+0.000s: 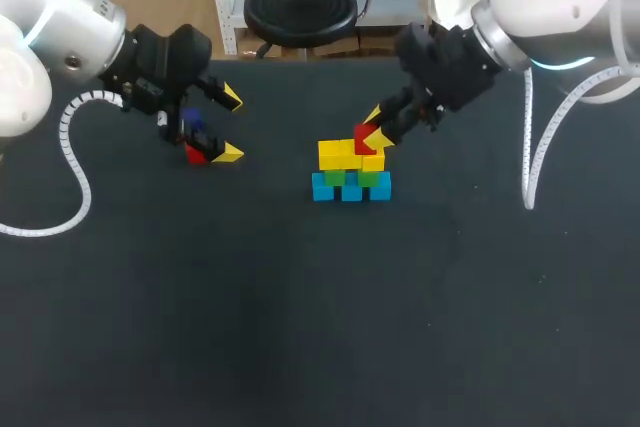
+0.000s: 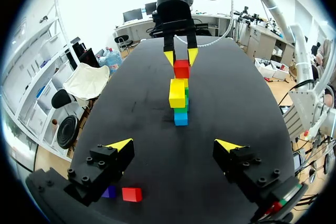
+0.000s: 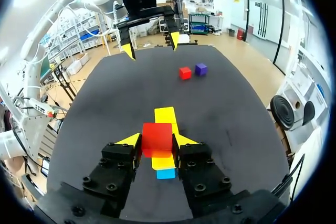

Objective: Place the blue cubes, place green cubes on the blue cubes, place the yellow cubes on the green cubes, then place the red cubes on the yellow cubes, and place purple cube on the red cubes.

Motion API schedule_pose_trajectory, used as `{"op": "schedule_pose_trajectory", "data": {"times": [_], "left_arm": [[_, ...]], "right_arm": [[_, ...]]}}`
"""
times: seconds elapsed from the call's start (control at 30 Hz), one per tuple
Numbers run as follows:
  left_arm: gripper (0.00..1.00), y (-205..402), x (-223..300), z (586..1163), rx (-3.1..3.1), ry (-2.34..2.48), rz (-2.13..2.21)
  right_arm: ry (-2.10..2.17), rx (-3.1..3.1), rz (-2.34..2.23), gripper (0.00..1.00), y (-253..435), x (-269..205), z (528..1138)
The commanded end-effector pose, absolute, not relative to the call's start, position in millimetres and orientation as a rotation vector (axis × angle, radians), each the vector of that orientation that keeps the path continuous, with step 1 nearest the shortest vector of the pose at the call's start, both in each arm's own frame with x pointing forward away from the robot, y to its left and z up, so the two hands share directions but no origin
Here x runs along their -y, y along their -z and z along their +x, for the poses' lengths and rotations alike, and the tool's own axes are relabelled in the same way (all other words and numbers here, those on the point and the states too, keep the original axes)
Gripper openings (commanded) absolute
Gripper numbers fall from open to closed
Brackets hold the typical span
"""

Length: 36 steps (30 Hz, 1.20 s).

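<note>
Done: blue cubes [image 1: 350, 190], green cubes [image 1: 335, 178], yellow cubes [image 1: 338, 154] stacked | Now: right gripper [image 3: 157, 140] clamps red cube [image 3: 157, 136] just above the yellows | left gripper [image 2: 175, 145] open over second red cube [image 2: 132, 194] and purple cube [image 2: 109, 192] on bench | Remaining, apparently: those two.

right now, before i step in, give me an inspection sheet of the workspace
surface: black table, matte.
job's things: blue cubes in a row, green cubes on them, yellow cubes on top; loose red cube and purple cube side by side.
clutter: nothing seen.
end effectors: right end effector shut on a red cube over the yellow layer; left end effector open above the loose pair.
cables: left hose and right hose, white, hanging off the arms.
surroundings: nobody reaching over the table.
</note>
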<state>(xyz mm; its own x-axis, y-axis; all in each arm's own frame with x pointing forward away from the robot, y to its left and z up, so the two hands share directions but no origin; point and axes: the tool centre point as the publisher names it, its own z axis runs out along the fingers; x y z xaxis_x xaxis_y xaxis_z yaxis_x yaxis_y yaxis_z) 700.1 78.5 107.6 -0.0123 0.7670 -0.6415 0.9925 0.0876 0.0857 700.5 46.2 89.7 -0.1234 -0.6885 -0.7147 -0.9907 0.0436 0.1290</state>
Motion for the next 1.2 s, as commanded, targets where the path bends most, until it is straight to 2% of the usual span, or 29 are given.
{"op": "schedule_pose_trajectory", "data": {"times": [0.03,1.2], "left_arm": [[1.0,-107.4,-78.6,699.9,-1.83,0.539,1.729],[1.0,-107.4,-78.6,699.9,-1.83,0.539,1.729]], "right_arm": [[-0.859,-1.864,-1.686,0.0,-88.1,-46.2,701.7],[-0.855,-1.875,-1.687,0.0,-85.6,-48.6,709.6]]}}
